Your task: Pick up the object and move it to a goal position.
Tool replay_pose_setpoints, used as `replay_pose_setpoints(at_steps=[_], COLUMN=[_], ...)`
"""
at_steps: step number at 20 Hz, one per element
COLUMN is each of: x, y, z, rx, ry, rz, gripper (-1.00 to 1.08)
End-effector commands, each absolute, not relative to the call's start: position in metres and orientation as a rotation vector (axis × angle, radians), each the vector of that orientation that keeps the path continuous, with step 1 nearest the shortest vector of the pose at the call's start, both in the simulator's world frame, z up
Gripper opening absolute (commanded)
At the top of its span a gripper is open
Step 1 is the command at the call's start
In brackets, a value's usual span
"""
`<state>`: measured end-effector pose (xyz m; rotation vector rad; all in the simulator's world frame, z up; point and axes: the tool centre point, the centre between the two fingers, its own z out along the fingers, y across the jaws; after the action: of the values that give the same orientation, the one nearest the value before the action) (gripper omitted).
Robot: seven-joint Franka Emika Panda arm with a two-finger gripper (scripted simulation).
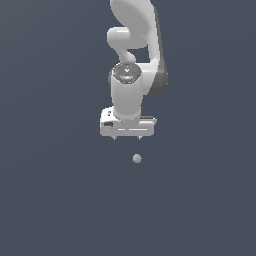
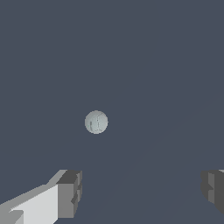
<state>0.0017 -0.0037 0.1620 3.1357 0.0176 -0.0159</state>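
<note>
Claw spread wide and empty, above the ball, apart from it.

The small pale grey-green ball lies on the dark worktop, just toward the exterior view's right of the claw's centre. It looks smooth, rigid and light, so likely to roll or slip; the fingers should close across its widest part.

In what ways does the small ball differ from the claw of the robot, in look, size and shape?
The ball is tiny and round; the claw is much bigger and blocky. The ball is pale grey-green all over; the claw has a white body with dark grey fingertips. The ball lies alone on the dark surface, apart from the claw, whose fingers stand wide open with nothing between them. Both look smooth.
</note>
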Motion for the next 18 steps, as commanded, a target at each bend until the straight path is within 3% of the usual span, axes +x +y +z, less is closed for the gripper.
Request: replay_pose_setpoints(at_steps=[1,18], x=[0.002,0.023], y=[-0.004,0.033], z=[0.162,0.092], rx=[3.136,3.115], ry=[0.018,0.367], rz=[-0.015,-0.005], gripper=[1.0,1.0])
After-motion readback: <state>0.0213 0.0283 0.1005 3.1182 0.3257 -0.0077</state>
